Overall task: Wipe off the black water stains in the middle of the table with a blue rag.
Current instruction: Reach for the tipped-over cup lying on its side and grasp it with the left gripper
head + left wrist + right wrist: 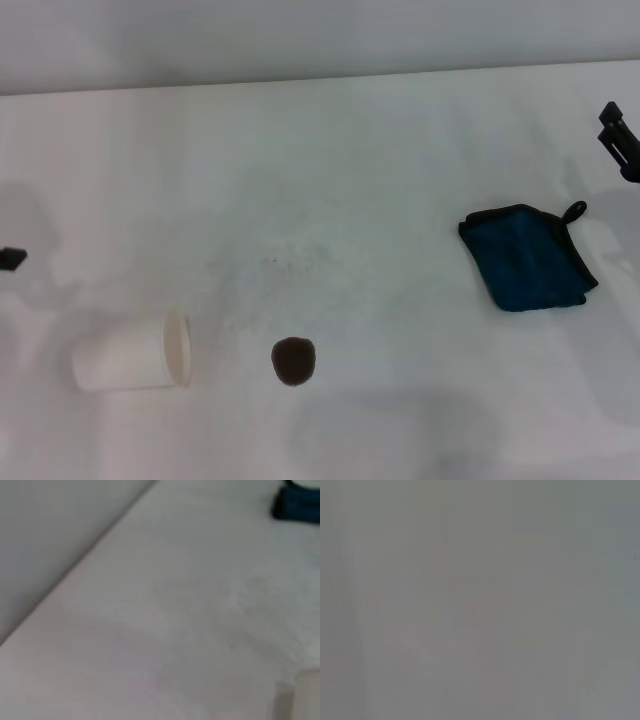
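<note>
Matte white table [400, 150]; round dark blot [294, 361]; folded blue rag [527, 258].

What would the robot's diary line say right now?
rag: flat on table, untouched | stain: unwiped | cup: on its side | right pincer: beyond rag | left pincer: table edge

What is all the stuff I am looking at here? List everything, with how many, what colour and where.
table: one, white, fills the view.
black water stains: one small dark blot, near the front middle of the table.
blue rag: one, dark teal-blue with black edging and a loop, lying flat on the robot's right side, untouched.
paper cup: one, white, lying on its side on the robot's left, mouth towards the blot.
right end effector: black, at the right edge, beyond the rag.
left end effector: black tip only, at the left edge.
</note>
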### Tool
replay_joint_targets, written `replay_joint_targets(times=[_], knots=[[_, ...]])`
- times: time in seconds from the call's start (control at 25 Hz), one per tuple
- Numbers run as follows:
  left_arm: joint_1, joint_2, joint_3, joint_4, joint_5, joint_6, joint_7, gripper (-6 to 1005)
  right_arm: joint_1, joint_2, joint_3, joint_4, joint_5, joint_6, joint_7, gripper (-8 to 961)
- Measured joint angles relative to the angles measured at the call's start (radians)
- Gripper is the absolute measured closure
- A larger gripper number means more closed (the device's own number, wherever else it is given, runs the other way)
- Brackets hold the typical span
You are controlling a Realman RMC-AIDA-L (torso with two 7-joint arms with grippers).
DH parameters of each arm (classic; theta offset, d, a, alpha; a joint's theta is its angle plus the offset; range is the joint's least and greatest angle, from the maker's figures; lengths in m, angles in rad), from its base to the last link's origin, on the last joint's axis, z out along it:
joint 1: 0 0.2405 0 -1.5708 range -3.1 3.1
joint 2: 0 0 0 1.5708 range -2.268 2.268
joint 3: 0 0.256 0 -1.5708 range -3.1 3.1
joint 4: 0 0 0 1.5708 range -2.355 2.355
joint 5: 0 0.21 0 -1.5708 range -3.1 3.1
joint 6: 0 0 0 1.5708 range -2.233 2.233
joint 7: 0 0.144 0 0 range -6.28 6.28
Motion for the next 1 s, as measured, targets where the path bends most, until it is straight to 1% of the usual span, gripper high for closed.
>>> replay_joint_targets(times=[0.04, 0.12, 0.2, 0.28, 0.32, 0.36, 0.56, 1.0], knots=[[-0.004, -0.001, 0.000, 0.001, 0.007, -0.002, 0.003, 134, 0.000, 0.000, 0.000, 0.003, 0.000, 0.004, 0.000, 129], [-0.033, -0.013, 0.000, 0.012, 0.052, -0.014, 0.024, 134, 0.001, 0.000, 0.000, 0.010, 0.000, 0.016, 0.000, 130], [-0.054, -0.023, 0.000, 0.041, 0.087, -0.025, 0.037, 134, 0.000, 0.000, 0.000, 0.017, 0.000, 0.024, 0.000, 130], [-0.072, -0.027, 0.000, 0.092, 0.119, -0.033, 0.039, 134, -0.004, 0.000, -0.001, 0.021, -0.001, 0.031, 0.000, 130], [-0.072, -0.027, 0.000, 0.092, 0.119, -0.033, 0.039, 134, -0.007, 0.000, -0.002, 0.022, -0.001, 0.036, 0.000, 130], [-0.081, -0.028, -0.001, 0.128, 0.133, -0.039, 0.036, 133, -0.011, 0.000, -0.003, 0.025, -0.001, 0.040, 0.000, 131], [-0.089, -0.029, -0.001, 0.201, 0.169, -0.055, 0.029, 132, -0.024, -0.002, -0.011, 0.032, -0.007, 0.068, 0.000, 132], [-0.083, -0.033, -0.002, 0.341, 0.225, -0.105, -0.029, 130, -0.031, -0.005, -0.013, 0.024, -0.011, 0.081, 0.000, 134]])
